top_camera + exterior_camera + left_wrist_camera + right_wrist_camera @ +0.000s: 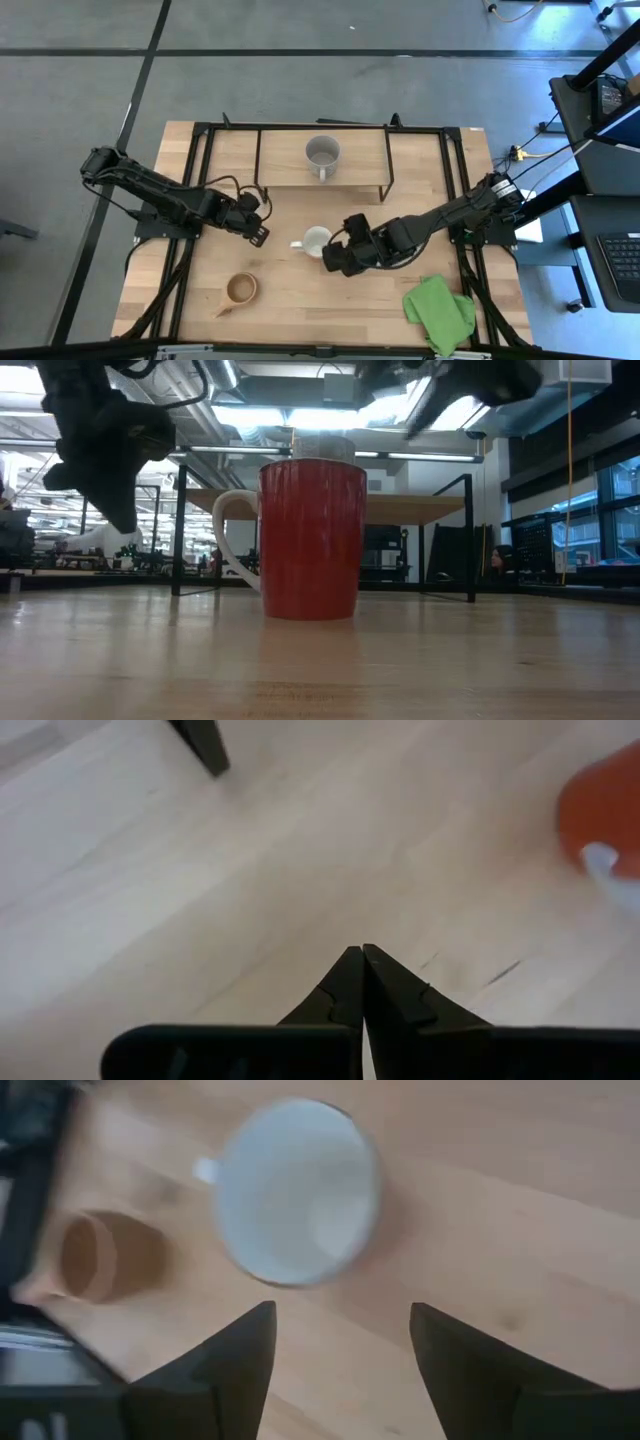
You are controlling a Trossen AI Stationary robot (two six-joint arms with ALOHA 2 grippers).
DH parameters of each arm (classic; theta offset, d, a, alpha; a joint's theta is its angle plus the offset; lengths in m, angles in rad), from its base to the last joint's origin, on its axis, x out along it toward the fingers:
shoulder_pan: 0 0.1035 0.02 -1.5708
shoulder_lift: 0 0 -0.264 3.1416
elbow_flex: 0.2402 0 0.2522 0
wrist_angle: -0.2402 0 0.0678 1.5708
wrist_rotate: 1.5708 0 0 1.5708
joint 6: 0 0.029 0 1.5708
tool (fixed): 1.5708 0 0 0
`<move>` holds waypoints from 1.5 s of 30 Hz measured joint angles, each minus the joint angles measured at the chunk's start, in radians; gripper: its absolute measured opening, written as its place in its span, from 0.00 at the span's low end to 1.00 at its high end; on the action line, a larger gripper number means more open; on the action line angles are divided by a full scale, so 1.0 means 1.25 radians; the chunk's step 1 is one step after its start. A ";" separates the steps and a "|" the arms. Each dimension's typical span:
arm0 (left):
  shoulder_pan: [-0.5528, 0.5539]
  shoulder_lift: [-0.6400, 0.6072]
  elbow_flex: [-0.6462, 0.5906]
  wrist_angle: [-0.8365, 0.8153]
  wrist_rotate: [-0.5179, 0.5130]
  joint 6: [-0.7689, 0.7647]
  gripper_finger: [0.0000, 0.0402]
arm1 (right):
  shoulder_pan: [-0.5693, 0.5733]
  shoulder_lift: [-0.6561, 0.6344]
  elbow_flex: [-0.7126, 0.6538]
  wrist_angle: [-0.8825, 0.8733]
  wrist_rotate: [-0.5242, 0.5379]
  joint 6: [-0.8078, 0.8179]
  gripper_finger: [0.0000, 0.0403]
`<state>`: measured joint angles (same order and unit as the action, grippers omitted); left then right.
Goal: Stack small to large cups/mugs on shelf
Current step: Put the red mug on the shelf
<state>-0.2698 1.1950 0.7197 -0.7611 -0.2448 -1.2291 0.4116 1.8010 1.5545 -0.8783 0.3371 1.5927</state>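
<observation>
While the wooden tabletop (400, 290) carries everything, the shelf (285, 160) stands at its far edge with the grey mug (322, 153) on it. Just in front of the shelf sits the red mug (316, 241), upright, cream inside. Beside it hovers the right gripper (335, 260), fingers spread and empty. Apart on the other side, the left gripper (262, 236) is pinched closed on nothing. Nearer the front edge rests the small tan wooden cup (240, 290).
</observation>
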 joint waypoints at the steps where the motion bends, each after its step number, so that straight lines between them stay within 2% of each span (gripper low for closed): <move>1: -0.005 0.000 0.000 -0.007 -0.002 0.001 0.00 | -0.002 0.000 -0.004 0.022 0.003 0.002 0.58; 8: -0.012 0.000 0.000 -0.118 -0.006 0.052 0.00 | -0.046 0.001 -0.006 0.027 0.056 0.050 0.58; 17: -0.011 -0.011 0.000 -0.127 -0.009 0.134 0.00 | -0.095 0.086 0.036 0.044 -0.018 0.046 0.58; 25: 0.002 -0.035 0.000 -0.132 -0.025 0.188 0.00 | -0.097 0.140 0.157 -0.140 -0.039 0.045 0.54; 30: 0.022 -0.036 0.000 -0.132 -0.028 0.223 0.00 | -0.097 0.164 0.161 -0.124 -0.086 0.045 0.52; 38: 0.040 -0.036 0.000 -0.133 -0.028 0.253 0.00 | -0.095 0.178 0.161 -0.119 -0.091 0.045 0.52; 45: 0.040 -0.036 0.000 -0.133 -0.028 0.254 0.00 | -0.095 0.179 0.150 -0.139 -0.091 0.045 0.44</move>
<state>-0.2195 1.1503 0.7197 -0.9268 -0.2794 -0.9121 0.2932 2.0251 1.7416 -1.0525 0.2230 1.6484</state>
